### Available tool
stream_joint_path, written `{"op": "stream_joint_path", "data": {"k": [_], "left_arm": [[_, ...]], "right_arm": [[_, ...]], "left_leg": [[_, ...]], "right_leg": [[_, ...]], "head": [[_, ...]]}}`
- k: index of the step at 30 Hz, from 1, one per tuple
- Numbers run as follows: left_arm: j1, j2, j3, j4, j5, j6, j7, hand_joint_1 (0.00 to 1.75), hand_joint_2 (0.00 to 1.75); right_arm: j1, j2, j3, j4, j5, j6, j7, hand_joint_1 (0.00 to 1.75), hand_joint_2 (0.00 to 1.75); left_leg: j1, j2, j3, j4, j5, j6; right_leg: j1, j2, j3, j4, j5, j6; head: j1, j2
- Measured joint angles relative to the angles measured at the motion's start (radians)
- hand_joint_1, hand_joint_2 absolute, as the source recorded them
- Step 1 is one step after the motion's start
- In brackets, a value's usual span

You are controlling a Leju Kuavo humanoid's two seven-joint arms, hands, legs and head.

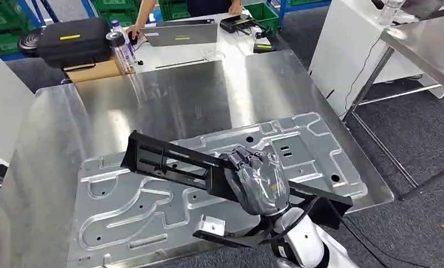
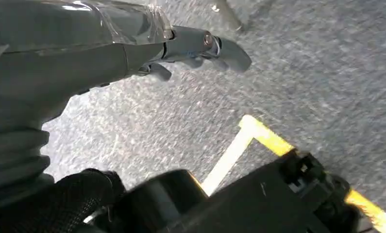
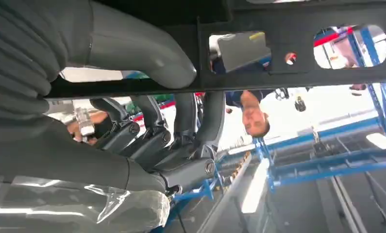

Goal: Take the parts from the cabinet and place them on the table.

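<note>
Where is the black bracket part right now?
In the head view, the black bracket part is gripped by the right hand, held over the stamped metal panel lying on the steel table.

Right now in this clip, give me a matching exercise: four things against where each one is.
Things:
1 black bracket
2 stamped metal panel
3 black case
4 left hand

Places:
A over grey carpet floor
B flat on the steel table
C gripped by the right hand
D on the far white table

Pairs: 1-C, 2-B, 3-D, 4-A
</note>
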Motion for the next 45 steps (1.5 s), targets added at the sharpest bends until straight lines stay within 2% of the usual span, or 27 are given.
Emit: {"op": "stream_joint_path", "data": {"k": [2,4,7,8,9,10,12,13,14,17,19,20,22,23,24,25,27,28,32,34,35,38,39,41,43,44,45], "left_arm": [[0.0,0.0,0.0,0.0,0.0,0.0,0.0,0.0,1.75],[0.001,-0.002,0.0,0.0,0.0,0.0,0.0,0.0,1.75],[0.002,-0.002,0.0,0.0,0.0,0.0,0.0,0.0,1.75],[0.003,-0.002,0.0,0.0,0.0,0.0,0.0,0.0,1.75],[0.004,-0.002,0.0,0.0,0.0,0.0,0.0,0.0,1.75],[0.004,-0.002,0.0,0.0,0.0,0.0,0.0,0.0,1.75],[0.006,-0.002,0.0,0.0,-0.001,-0.001,0.0,0.0,1.75],[0.008,-0.002,-0.001,0.0,-0.001,-0.001,0.0,0.0,1.75],[0.006,-0.002,-0.001,0.0,-0.002,-0.001,0.002,0.0,1.75],[0.006,-0.001,-0.001,0.0,-0.002,-0.002,0.003,0.0,1.75],[0.005,0.002,-0.001,0.0,-0.002,-0.002,0.004,0.0,1.75],[0.006,0.002,-0.001,0.0,-0.001,-0.002,0.004,0.0,1.75],[-0.004,0.002,0.0,0.0,-0.001,-0.001,0.003,0.0,1.75],[-0.008,0.002,0.0,0.0,-0.001,0.0,0.002,0.0,1.75],[-0.009,0.002,0.0,0.0,-0.001,0.0,0.001,0.0,1.75],[-0.009,0.002,0.0,0.0,0.0,0.0,0.001,0.0,1.75],[-0.006,0.002,0.0,0.0,0.0,0.0,0.006,0.0,1.75],[-0.002,0.002,0.0,0.0,0.0,0.0,0.01,0.0,1.75],[0.0,0.002,0.0,0.0,0.003,0.0,0.011,0.0,1.75],[0.001,-0.001,0.0,0.0,0.009,0.0,0.01,0.0,1.75],[0.002,-0.001,0.0,0.0,0.016,0.003,-0.001,0.0,1.75],[0.008,-0.001,0.001,0.0,0.026,0.017,-0.016,0.0,1.75],[0.01,-0.001,0.001,0.0,0.036,0.018,-0.021,0.0,1.75],[0.011,-0.001,0.002,0.0,0.037,0.018,-0.025,0.0,1.75],[0.012,-0.001,0.002,0.0,0.037,0.018,-0.025,0.0,1.75],[0.014,0.0,0.003,0.0,0.036,0.018,-0.027,0.0,1.75],[0.014,0.0,0.003,0.0,0.032,0.019,-0.033,0.0,1.75]], "right_arm": [[0.0,0.0,0.0,0.0,0.0,0.0,-0.001,1.75,1.75],[-0.002,0.0,0.0,0.0,0.0,0.0,-0.001,1.75,1.75],[0.002,0.0,0.0,0.0,0.0,-0.001,0.0,1.75,1.75],[0.004,0.0,0.0,0.0,0.0,-0.001,0.0,1.75,1.75],[0.005,0.0,0.0,0.001,0.0,-0.001,0.0,1.75,1.75],[0.005,0.0,0.0,0.001,0.0,-0.001,0.0,1.75,1.75],[0.005,0.0,0.0,0.001,0.0,-0.001,0.0,1.75,1.75],[0.005,0.0,0.0,0.001,0.0,-0.001,0.0,1.75,1.75],[0.004,0.0,0.0,0.002,0.0,0.0,0.0,1.75,1.75],[0.005,-0.001,-0.001,0.001,0.0,0.0,-0.001,1.75,1.75],[0.003,0.001,-0.001,0.001,0.0,0.0,-0.001,1.75,1.75],[0.002,0.001,-0.001,0.001,0.0,0.0,-0.001,1.75,1.75],[0.003,0.002,0.0,0.001,0.0,0.0,-0.001,1.75,1.75],[0.003,0.002,0.0,0.001,0.0,0.0,-0.001,1.75,1.75],[0.003,0.002,0.0,0.002,0.0,0.0,-0.001,1.75,1.75],[0.003,0.002,0.0,0.003,0.0,0.0,-0.001,1.75,1.75],[0.002,0.002,0.0,0.003,0.0,0.0,-0.001,1.75,1.75],[0.003,0.002,0.0,0.003,0.0,0.0,-0.001,1.75,1.75],[0.003,0.002,0.0,0.004,0.0,0.001,-0.002,1.75,1.75],[0.001,0.003,0.0,0.004,0.0,0.001,-0.001,1.75,1.75],[-0.001,0.003,0.0,0.004,0.002,0.001,-0.001,1.75,1.75],[0.009,0.002,-0.001,0.004,0.003,0.001,0.0,1.75,1.75],[0.012,0.001,-0.001,0.004,0.004,0.002,0.0,0.0,0.0],[0.012,0.001,-0.001,0.004,0.006,0.003,0.0,0.0,0.0],[0.012,0.001,-0.001,0.004,0.006,0.003,0.0,0.0,0.0],[0.012,0.0,-0.001,0.004,0.006,0.003,0.0,0.0,0.0],[0.011,0.001,-0.001,0.003,0.006,0.003,0.0,0.0,0.0]], "left_leg": [[0.0,-0.005,-0.005,-0.007,-0.004,0.005],[0.012,-0.009,0.017,-0.026,-0.001,0.014],[0.014,-0.007,0.031,-0.027,-0.013,0.029],[0.013,-0.008,0.037,-0.027,-0.018,0.03],[0.013,-0.01,0.045,-0.027,-0.024,0.029],[0.013,-0.014,0.056,-0.027,-0.031,0.028],[0.014,-0.019,0.082,-0.027,-0.049,0.021],[0.014,-0.019,0.088,-0.027,-0.059,0.017],[0.006,-0.02,0.085,-0.024,-0.069,0.008],[0.011,-0.019,0.088,-0.037,-0.073,-0.003],[0.011,-0.015,0.088,-0.014,-0.09,-0.017],[0.012,-0.013,0.058,0.047,-0.116,-0.023],[0.019,-0.013,-0.041,0.212,-0.17,-0.032],[0.02,-0.013,-0.081,0.273,-0.178,-0.035],[0.02,-0.013,-0.099,0.294,-0.167,-0.037],[0.021,-0.013,-0.093,0.268,-0.129,-0.038],[0.021,-0.009,-0.043,0.115,-0.012,-0.031],[0.019,-0.004,-0.024,0.036,0.027,-0.023],[0.005,-0.004,-0.005,-0.002,-0.005,0.002],[0.019,-0.007,0.013,-0.022,0.001,0.009],[0.019,-0.007,0.02,-0.026,-0.001,0.012],[0.018,-0.007,0.029,-0.025,-0.01,0.024],[0.017,-0.008,0.034,-0.025,-0.014,0.025],[0.018,-0.012,0.049,-0.025,-0.025,0.022],[0.02,-0.016,0.072,-0.025,-0.041,0.014],[0.014,-0.016,0.069,-0.025,-0.049,0.006],[0.01,-0.016,0.068,-0.019,-0.055,0.0]], "right_leg": [[0.0,-0.006,-0.001,-0.008,0.001,0.008],[0.002,-0.004,-0.003,0.019,-0.015,0.02],[0.001,-0.002,-0.136,0.254,-0.102,0.026],[0.001,-0.002,-0.178,0.315,-0.106,0.027],[0.001,-0.002,-0.196,0.322,-0.087,0.027],[0.001,-0.002,-0.187,0.279,-0.044,0.026],[0.001,-0.002,-0.119,0.108,0.071,0.021],[0.001,0.0,-0.091,0.032,0.099,0.018],[0.007,0.003,-0.073,0.015,0.078,0.018],[0.009,0.006,-0.075,0.009,0.061,0.001],[-0.002,0.005,-0.063,-0.001,0.058,-0.009],[-0.003,0.003,-0.059,-0.001,0.052,-0.016],[-0.003,-0.002,-0.051,-0.001,0.044,-0.02],[-0.003,-0.004,-0.046,-0.001,0.038,-0.02],[-0.003,-0.004,-0.037,-0.001,0.032,-0.019],[-0.003,-0.004,-0.024,-0.001,0.023,-0.018],[-0.003,-0.002,0.004,-0.001,0.007,-0.013],[-0.003,-0.002,0.013,-0.003,0.0,-0.009],[0.001,-0.008,0.005,-0.01,0.0,0.008],[0.002,-0.009,0.009,-0.003,-0.013,0.02],[0.003,-0.007,-0.006,0.038,-0.029,0.023],[0.001,-0.005,-0.147,0.284,-0.115,0.028],[0.001,-0.005,-0.18,0.324,-0.111,0.029],[-0.001,-0.005,-0.169,0.253,-0.036,0.029],[-0.005,-0.005,-0.092,0.067,0.078,0.028],[-0.004,-0.002,-0.069,0.029,0.072,0.029],[-0.004,0.0,-0.062,0.001,0.061,0.021]], "head": [[0.001,0.0],[0.002,0.0],[0.004,0.0],[0.004,0.0],[0.004,0.0],[0.004,0.0],[0.005,0.0],[0.005,0.0],[0.005,0.0],[0.003,0.0],[0.003,0.0],[-0.003,0.0],[-0.003,0.0],[-0.003,0.0],[-0.003,0.0],[-0.003,0.0],[-0.003,0.0],[-0.003,0.0],[-0.001,0.0],[0.001,0.0],[0.001,0.0],[0.003,0.0],[0.003,0.0],[0.003,0.0],[0.003,0.0],[0.003,0.0],[0.004,0.0]]}}
